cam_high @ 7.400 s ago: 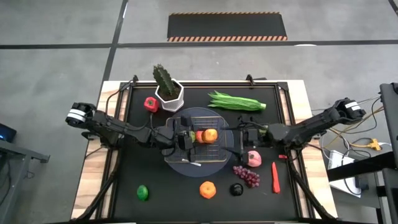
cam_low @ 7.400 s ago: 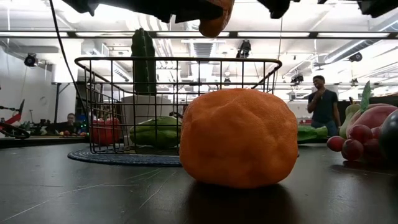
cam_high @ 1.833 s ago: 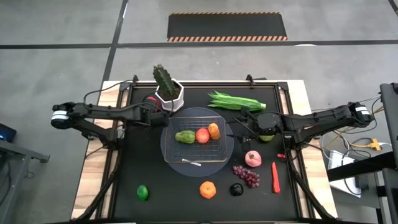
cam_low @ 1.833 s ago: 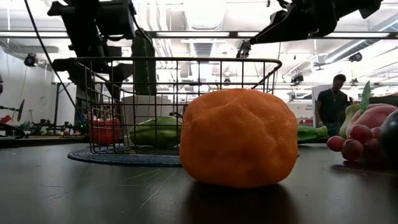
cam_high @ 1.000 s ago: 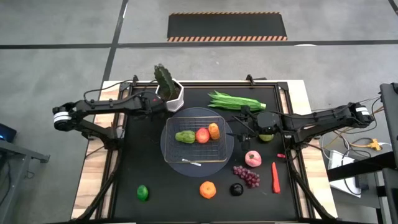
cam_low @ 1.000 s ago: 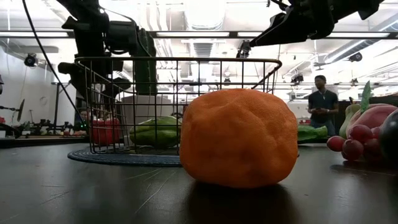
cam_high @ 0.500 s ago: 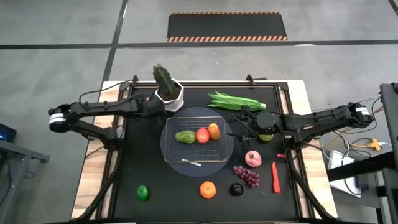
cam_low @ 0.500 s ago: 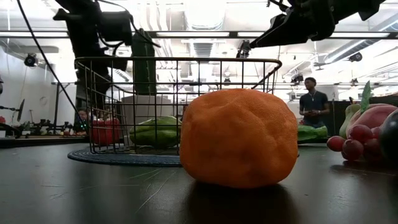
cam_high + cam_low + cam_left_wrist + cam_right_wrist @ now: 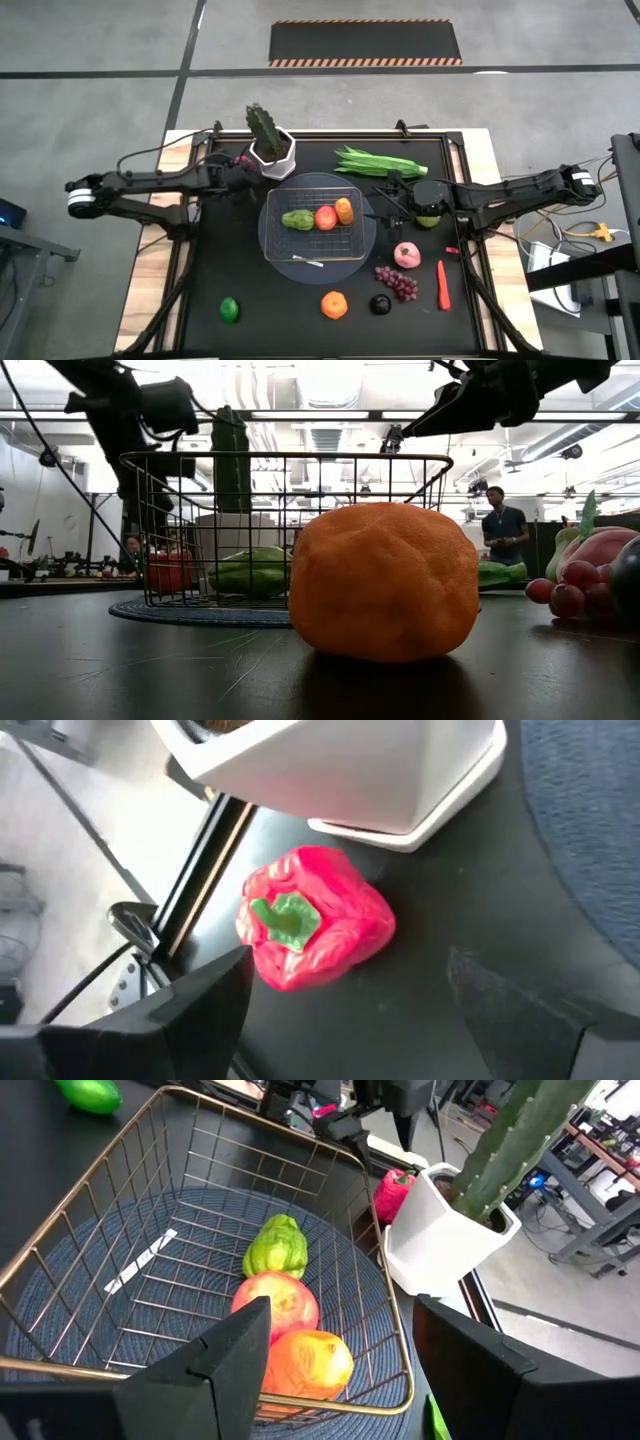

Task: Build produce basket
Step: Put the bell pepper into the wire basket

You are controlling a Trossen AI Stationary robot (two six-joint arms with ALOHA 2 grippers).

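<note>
The left gripper [image 9: 240, 166] hangs over the far left part of the table [image 9: 250, 290], just beside the white cactus pot [image 9: 273, 153], with its fingers [image 9: 190, 1005] spread apart and nothing between them — the red pepper [image 9: 312, 917] lies on the dark tabletop right ahead of them, stem up, close against the foot of the pot. The right gripper [image 9: 385, 205] waits at the right edge of the basket [image 9: 350, 245], raised above the table, its two fingers [image 9: 240, 1345] parted and empty too. The basket itself sits in the middle of the table on a round grey mat [image 9: 275, 262], and three pieces lie in a row inside it: a green one [image 9: 297, 220] on the left, a red apple [image 9: 325, 217] in the middle and an orange fruit [image 9: 344, 210] on the right. The rest of the produce is spread around on the table: the green bean bunch [image 9: 380, 163] beyond the basket, a pink fruit [image 9: 407, 254], purple grapes [image 9: 397, 282] and a red chili [image 9: 443, 284] to the right and front, a dark round fruit [image 9: 380, 304] and an orange [image 9: 334, 304] near the front edge, and a lime [image 9: 230, 309] at the front left. From table height the orange [image 9: 383, 580] fills the foreground — the basket stands behind it. A person [image 9: 498, 524] stands far off in the room.
</note>
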